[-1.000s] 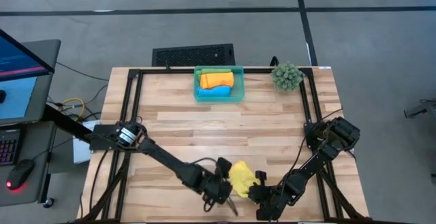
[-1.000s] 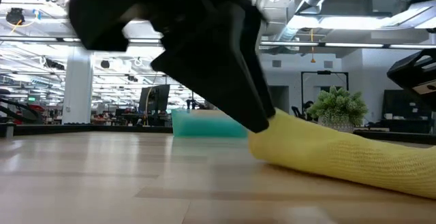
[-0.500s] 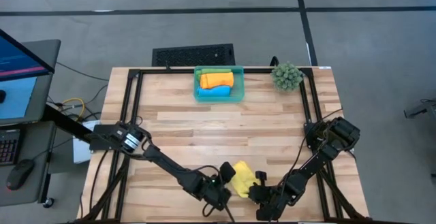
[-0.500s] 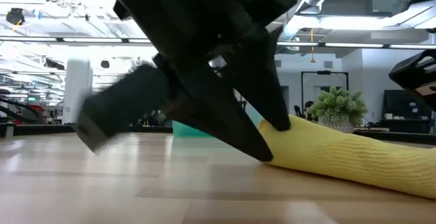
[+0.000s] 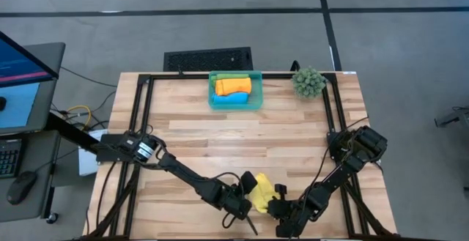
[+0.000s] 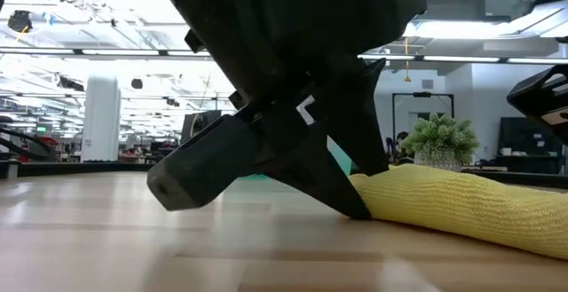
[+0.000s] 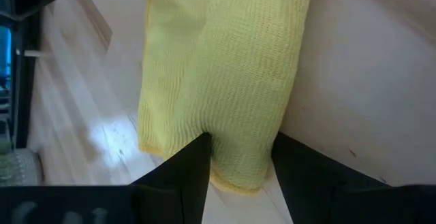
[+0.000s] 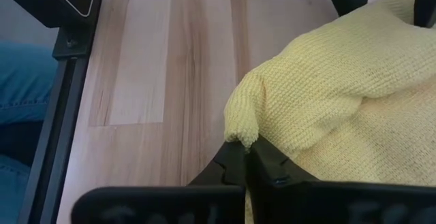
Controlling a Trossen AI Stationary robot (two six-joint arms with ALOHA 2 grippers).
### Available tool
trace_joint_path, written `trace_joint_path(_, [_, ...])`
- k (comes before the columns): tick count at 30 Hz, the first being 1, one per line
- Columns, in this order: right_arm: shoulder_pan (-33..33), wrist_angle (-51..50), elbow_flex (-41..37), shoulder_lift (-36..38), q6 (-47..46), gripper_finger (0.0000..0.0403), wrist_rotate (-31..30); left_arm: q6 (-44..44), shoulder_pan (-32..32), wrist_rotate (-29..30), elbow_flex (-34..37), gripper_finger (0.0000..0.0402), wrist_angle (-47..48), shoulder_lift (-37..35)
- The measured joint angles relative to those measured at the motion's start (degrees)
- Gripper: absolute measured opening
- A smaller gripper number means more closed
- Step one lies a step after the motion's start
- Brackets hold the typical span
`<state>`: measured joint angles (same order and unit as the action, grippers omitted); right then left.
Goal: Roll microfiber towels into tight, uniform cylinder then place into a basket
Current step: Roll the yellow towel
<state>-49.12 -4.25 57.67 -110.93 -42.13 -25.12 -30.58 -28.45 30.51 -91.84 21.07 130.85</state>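
L gripper point(image 7: 238, 157) is part open around yellow towel point(image 5: 261, 192) end at near table point(image 5: 220, 135) edge; R gripper point(image 8: 246, 157) is pinching its opposite corner, fingers closed.

Yellow towel point(image 5: 261, 192), teal basket point(image 5: 235, 100) — orange, blue, green towels inside, pale wood table point(image 5: 242, 142)

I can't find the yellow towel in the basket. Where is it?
From above, the yellow towel lies at the table's near edge, right of centre, between the left gripper and right gripper, far from the basket.
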Motion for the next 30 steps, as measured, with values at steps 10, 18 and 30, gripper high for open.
trace_joint_path(10, [0.0, 0.0, 0.0, 0.0, 0.1, 0.0017, 0.3, -0.5, 1.4, -6.2, 0.1, 0.0141, -1.7, 0.2])
trace_joint_path(18, [-0.8, -0.2, 0.0, 0.0, 0.1, 0.0017, 0.6, 4.4, 1.5, -7.7, 0.1, 0.0014, -1.3, 0.3])
trace_joint_path(30, [-2.2, -0.4, 1.7, 0.1, -2.0, 0.0018, 0.9, 24.8, 2.1, -31.3, -13.6, 0.0006, 21.6, 0.7])
